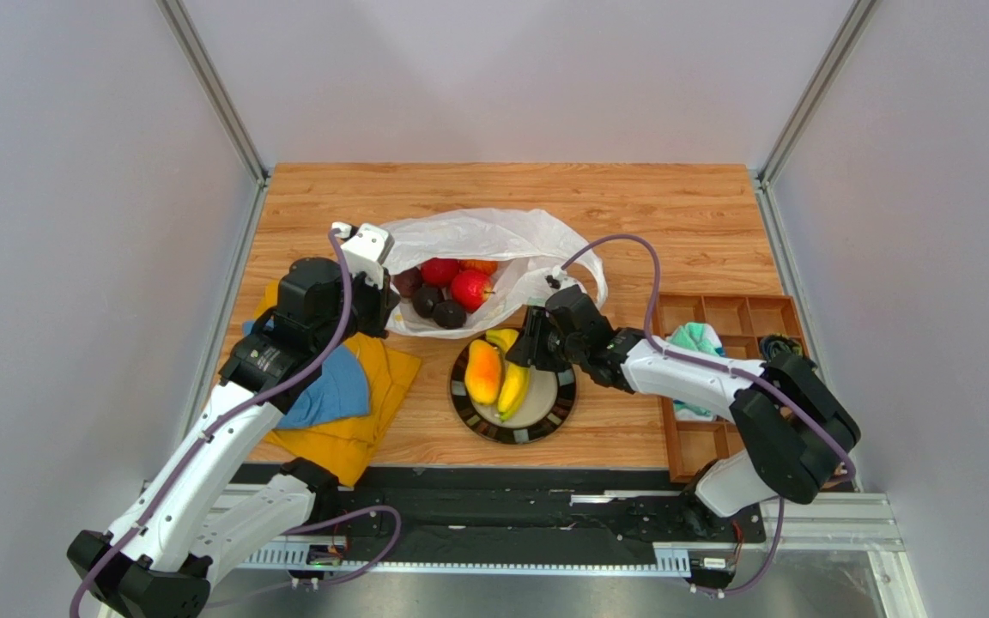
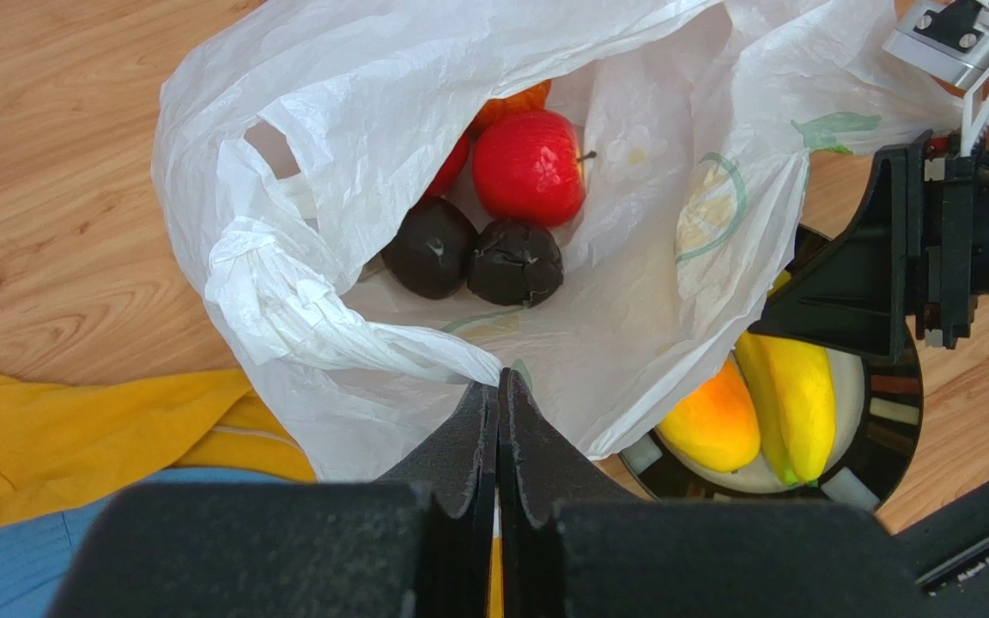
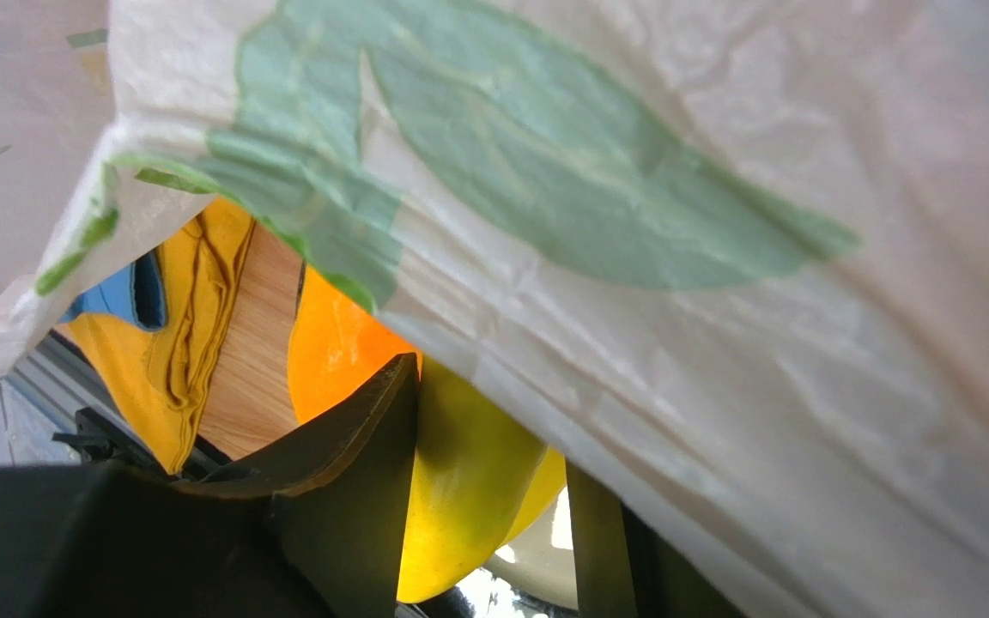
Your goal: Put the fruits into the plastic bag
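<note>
Straddling the banana (image 3: 468,502) on the plate (image 1: 519,435), the right gripper (image 1: 536,350) has one finger each side of its long axis, which runs far-to-near; whether they already pinch it I cannot tell. The plastic bag (image 1: 487,238) lies just beyond, toward the far edge of the table (image 1: 680,219), its rim clamped in the closed left gripper (image 2: 500,399).

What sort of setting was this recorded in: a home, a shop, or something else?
Most likely a lab test cell, not a home: plain grey panel walls in metal framing enclose a small wooden table, with a robot mounting rail along its near edge.
</note>
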`<action>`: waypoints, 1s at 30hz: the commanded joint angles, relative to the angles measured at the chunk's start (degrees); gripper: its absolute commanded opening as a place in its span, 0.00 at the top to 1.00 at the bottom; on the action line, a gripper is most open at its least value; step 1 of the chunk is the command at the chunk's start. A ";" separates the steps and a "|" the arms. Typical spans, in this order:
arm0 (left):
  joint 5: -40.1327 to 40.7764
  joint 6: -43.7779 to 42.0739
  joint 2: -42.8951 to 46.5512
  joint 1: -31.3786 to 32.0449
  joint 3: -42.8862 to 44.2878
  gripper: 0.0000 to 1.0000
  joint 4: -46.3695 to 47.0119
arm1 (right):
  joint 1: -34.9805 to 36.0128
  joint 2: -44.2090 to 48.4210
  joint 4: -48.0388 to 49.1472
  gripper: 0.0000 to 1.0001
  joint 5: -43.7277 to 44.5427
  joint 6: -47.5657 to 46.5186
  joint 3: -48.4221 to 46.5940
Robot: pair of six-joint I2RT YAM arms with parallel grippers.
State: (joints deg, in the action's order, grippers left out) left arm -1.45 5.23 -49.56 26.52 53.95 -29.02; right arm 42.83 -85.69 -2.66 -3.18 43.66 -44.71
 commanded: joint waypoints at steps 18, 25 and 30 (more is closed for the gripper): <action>-1.01 0.74 0.52 0.11 2.38 1.00 0.63 | 0.06 16.51 -16.67 0.79 -4.98 -16.14 -1.69; -0.83 0.74 0.43 0.11 2.30 1.00 0.63 | 0.33 23.37 -20.46 0.81 -13.77 -21.86 -6.43; -0.66 0.74 0.25 0.11 2.30 1.00 0.63 | 0.32 24.61 -20.64 0.81 -17.74 -24.32 -10.13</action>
State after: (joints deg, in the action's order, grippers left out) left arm -1.65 5.26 -49.56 26.52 53.95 -29.02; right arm 42.94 -62.54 -23.81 -15.79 23.20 -50.24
